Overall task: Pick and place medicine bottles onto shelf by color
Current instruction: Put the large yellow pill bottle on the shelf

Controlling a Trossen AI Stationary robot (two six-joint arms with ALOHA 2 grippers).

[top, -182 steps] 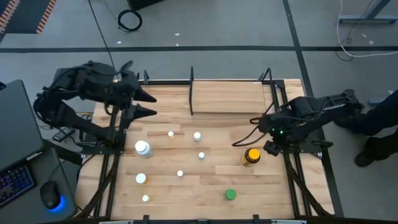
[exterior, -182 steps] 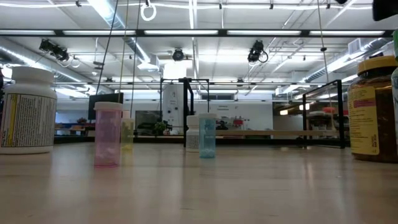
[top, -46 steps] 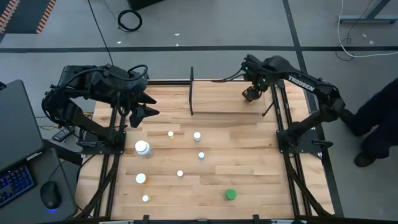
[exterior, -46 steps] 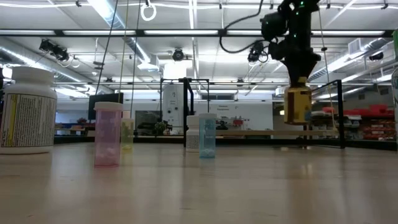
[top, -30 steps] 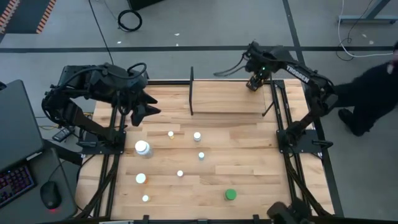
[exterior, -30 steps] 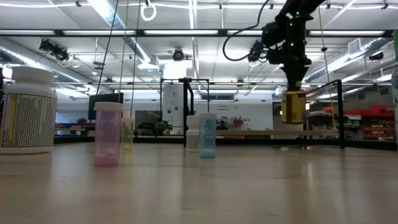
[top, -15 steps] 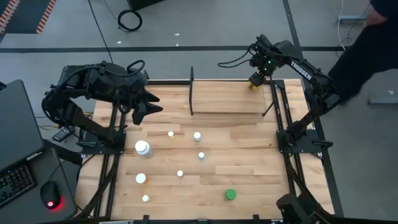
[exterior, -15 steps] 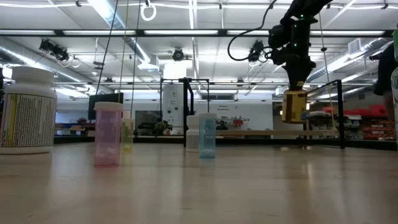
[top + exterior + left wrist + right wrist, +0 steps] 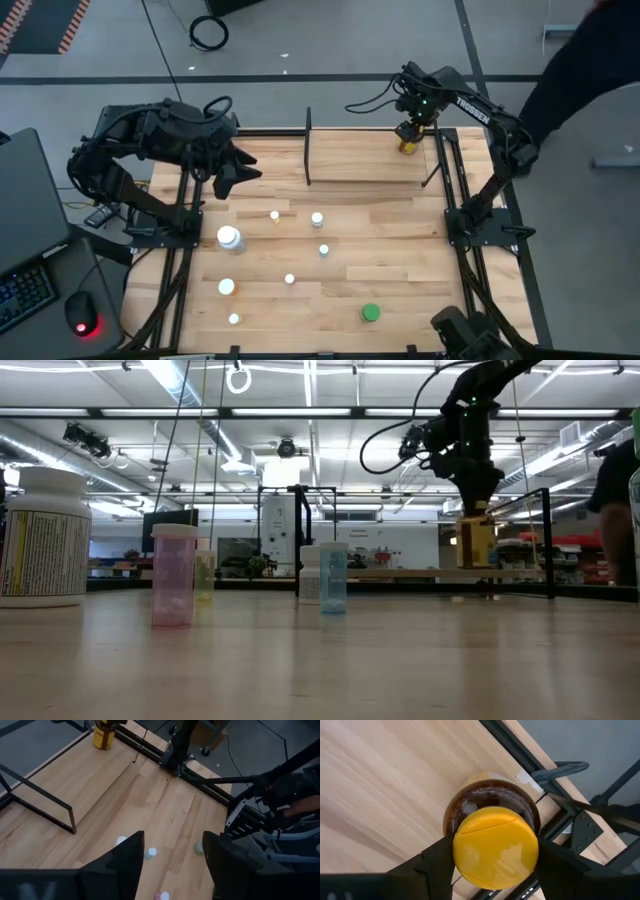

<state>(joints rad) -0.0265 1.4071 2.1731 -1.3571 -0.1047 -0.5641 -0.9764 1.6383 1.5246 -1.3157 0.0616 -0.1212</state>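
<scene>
high view: right gripper point(image 9: 409, 139) jaws holding yellow bottle point(image 9: 408, 144), now lower over shelf point(image 9: 365, 160); left gripper point(image 9: 240, 170) jaws parted.

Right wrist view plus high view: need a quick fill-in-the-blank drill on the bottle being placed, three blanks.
1. The right gripper grips the bottle by its ____ cap.
2. In the high view, that bottle is at the ____ end of the shelf.
3. The left gripper holds ____.

Missing words: yellow; right; nothing
</scene>
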